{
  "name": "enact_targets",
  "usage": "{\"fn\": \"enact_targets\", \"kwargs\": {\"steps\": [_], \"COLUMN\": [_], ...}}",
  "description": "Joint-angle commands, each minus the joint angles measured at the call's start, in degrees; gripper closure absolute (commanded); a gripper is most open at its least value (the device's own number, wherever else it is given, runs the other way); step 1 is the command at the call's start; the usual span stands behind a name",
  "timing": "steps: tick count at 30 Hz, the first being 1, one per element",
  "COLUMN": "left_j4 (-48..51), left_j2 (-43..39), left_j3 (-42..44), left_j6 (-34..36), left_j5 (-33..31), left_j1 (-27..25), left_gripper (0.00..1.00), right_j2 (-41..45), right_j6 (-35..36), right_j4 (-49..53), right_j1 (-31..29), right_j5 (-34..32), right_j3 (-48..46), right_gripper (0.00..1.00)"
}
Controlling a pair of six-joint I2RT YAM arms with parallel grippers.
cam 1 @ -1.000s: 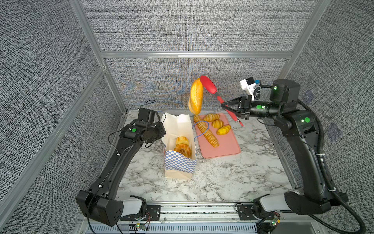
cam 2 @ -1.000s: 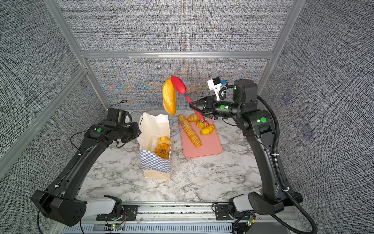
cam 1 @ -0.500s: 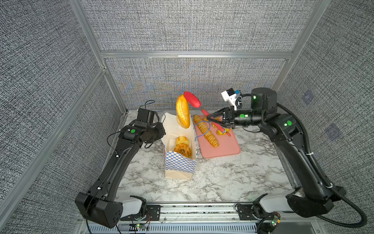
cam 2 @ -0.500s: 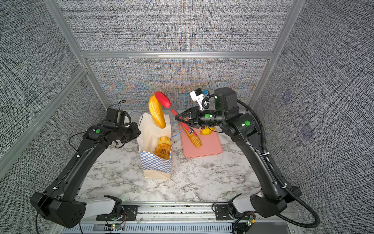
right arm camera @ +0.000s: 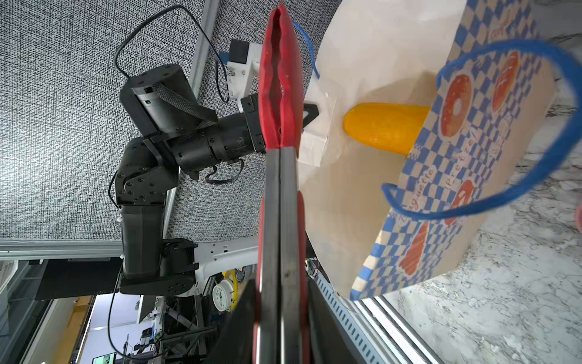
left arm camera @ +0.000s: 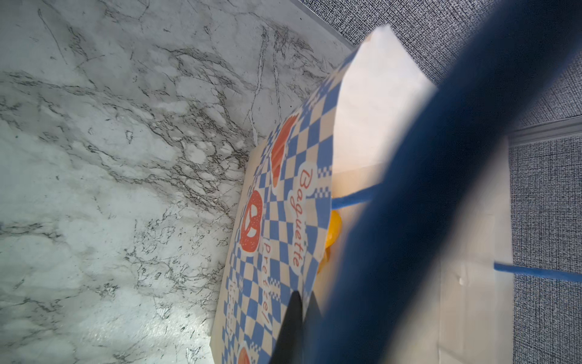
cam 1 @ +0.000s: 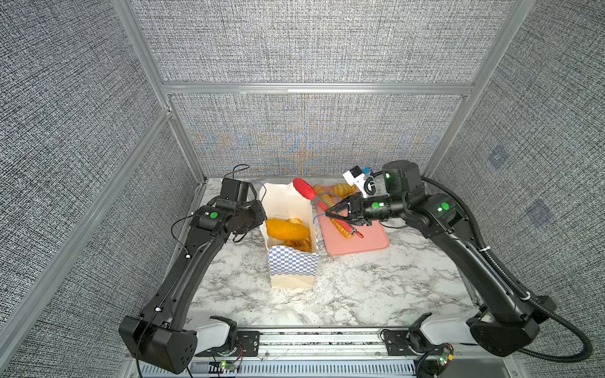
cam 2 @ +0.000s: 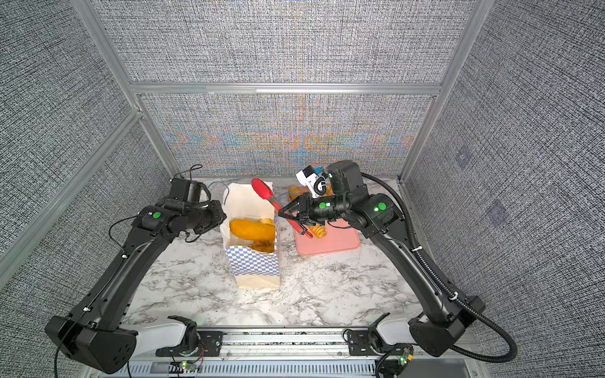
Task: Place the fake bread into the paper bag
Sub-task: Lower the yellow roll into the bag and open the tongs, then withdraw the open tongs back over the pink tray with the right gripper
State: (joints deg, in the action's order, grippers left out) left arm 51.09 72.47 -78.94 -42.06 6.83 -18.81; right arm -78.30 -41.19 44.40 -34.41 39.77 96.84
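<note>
The paper bag point(left arm camera: 371, 104) has words on its blue-and-white checked band point(left arm camera: 283, 195). In the left wrist view, red curly letters on the band say "Baguette". Next to that they say "Pretzel". A third word further along is too faint to read. In the right wrist view the same band point(right arm camera: 422, 186) shows "Pretze" and the end of "Baguette". The blue cord handle point(right arm camera: 419, 216) hides part of them. More red letters at one end of the band are blurred. In both top views the words are too small to read.
</note>
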Motion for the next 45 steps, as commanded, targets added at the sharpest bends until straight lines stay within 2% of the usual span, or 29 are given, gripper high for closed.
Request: {"fn": "enact_targets", "kwargs": {"steps": [1,9,15,20,24,28,36,45], "left_j4": [-1.0,-0.5,-0.2,0.2,0.6,0.7,1.1,0.9], "left_j2": [-0.6,-1.5,-2.1,-2.5,-2.8,-3.2,-3.2,-2.6], "left_j3": [0.1,0.6,0.6,0.6,0.6,0.8,0.6,0.4], "left_j6": [-0.2,-0.5,-0.5,-0.5,-0.5,-0.5,0.1,0.4], "left_j5": [-0.3,-0.7,-1.1,-1.2,-1.3,-1.5,-1.7,-1.5], "left_j1": [0.0,0.1,0.0,0.1,0.0,0.0,0.1,0.0], "left_gripper": [1.0,1.0,0.92,0.86,0.84,0.83,0.82,0.82], "right_j2": [0.2,-1.0,-3.2,-3.5,-2.0,-2.0,-6.1,-12.9], "right_j6": [1.4,3.7,8.3,11.6,14.3,21.1,34.4,39.7], "right_j4": [-0.6,2.6,8.8,13.5,14.9,19.8,26.8,27.0], "right_j1": [-0.1,-0.1,1.2,5.8,13.3,18.5,19.2,16.4], "right_j5": [-0.3,-2.8,-7.4,-10.8,-10.9,-14.5,-26.1,-34.5], "right_j3": [0.8,5.4,12.8,16.8,14.6,11.8,5.8,2.7], "right_gripper": [0.85,0.8,0.77,0.77,0.77,0.77,0.76,0.76]}}
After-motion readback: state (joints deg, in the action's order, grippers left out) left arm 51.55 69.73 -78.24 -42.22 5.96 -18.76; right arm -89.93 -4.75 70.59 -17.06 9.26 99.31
